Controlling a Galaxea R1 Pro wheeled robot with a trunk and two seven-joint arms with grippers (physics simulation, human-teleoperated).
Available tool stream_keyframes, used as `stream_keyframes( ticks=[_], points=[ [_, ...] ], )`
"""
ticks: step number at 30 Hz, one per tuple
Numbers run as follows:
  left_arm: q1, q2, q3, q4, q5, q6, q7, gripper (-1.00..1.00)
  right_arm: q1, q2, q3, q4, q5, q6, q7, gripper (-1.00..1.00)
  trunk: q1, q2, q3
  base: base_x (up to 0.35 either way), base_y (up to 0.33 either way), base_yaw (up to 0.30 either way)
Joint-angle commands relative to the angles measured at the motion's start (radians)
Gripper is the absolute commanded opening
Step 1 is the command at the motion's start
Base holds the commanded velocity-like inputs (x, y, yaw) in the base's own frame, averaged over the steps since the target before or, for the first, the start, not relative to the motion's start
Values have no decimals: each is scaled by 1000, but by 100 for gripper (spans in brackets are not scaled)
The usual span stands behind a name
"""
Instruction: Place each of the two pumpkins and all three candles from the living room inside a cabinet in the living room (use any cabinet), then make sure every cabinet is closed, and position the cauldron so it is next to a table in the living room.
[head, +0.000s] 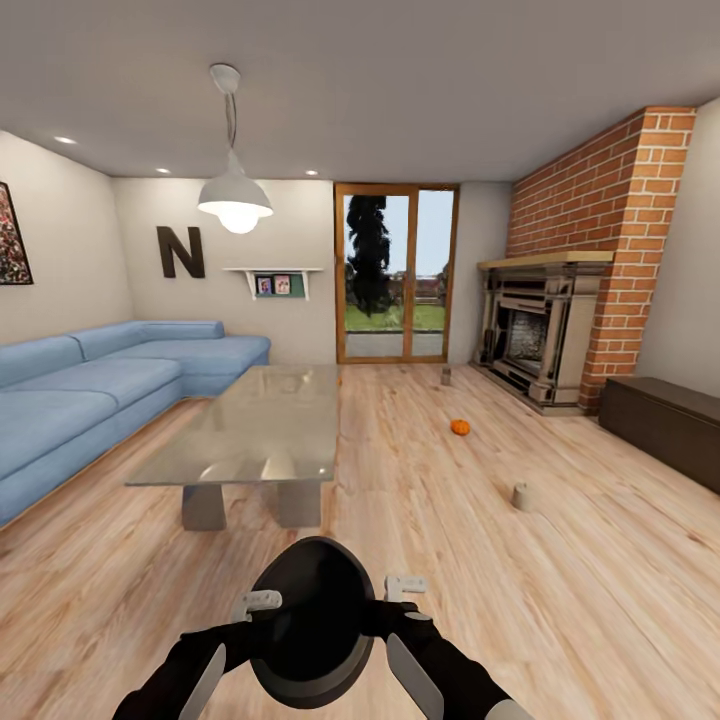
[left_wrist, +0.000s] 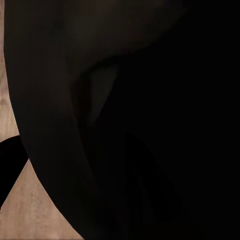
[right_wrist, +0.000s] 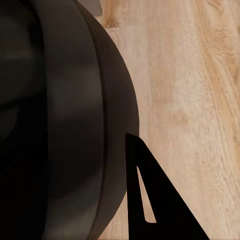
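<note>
Cauldron: a black round cauldron (head: 310, 620) is low in the head view, between the two arms and above the wood floor (head: 560, 600). Its open mouth is tilted toward the camera, so the dark inside shows (the opening looks oval from here). I see no clear long axis, since the body is round.

Left gripper: the left gripper (head: 258, 601) is at the cauldron's left rim, with its pale fingers (head: 262, 599) touching or just beside the rim. The left wrist view is almost all dark surface, so I cannot tell how far the fingers are spread or whether they pinch the rim.

Right gripper: the right gripper (head: 404, 586) is at the cauldron's right side. In the right wrist view one dark finger (right_wrist: 150, 200) lies just beside the cauldron's curved wall (right_wrist: 75, 125); the other finger is hidden, so the grip cannot be judged.

Pumpkin: one small orange pumpkin (head: 460, 427) sits upright on the floor, well ahead of the robot, between the table and the fireplace (head: 535, 335).

Table: the low table (head: 250, 425) with the glossy grey top has its long axis running away from the camera, beside the blue sofa (head: 90, 385).

Cabinet: the dark-brown cabinet (head: 665, 415) stands at the right wall, its fronts closed as far as I can see.

Small objects: two small grey-beige objects on the floor, one (head: 521, 496) nearer and one (head: 446, 376) farther (too small to name surely).
</note>
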Motion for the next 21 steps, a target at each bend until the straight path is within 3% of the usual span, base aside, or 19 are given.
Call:
stream_keyframes(
  ticks=[1, 15, 21],
  points=[
    [-1, 1, -2, -19, 17, 6, 4, -100, -1, 0, 2, -1, 2, 5, -10, -100, 0, -1, -1, 101, 3, 1],
    [-1, 1, -2, -19, 17, 6, 4, -100, -1, 0, 2, -3, 3, 3, -10, -100, 0, -1, -1, 112, 25, 4],
    [-1, 1, -2, -18, 18, 6, 4, -100, -1, 0, 2, -4, 2, 3, -10, -100, 0, -1, 2, 140, 140, 179]
  ],
)
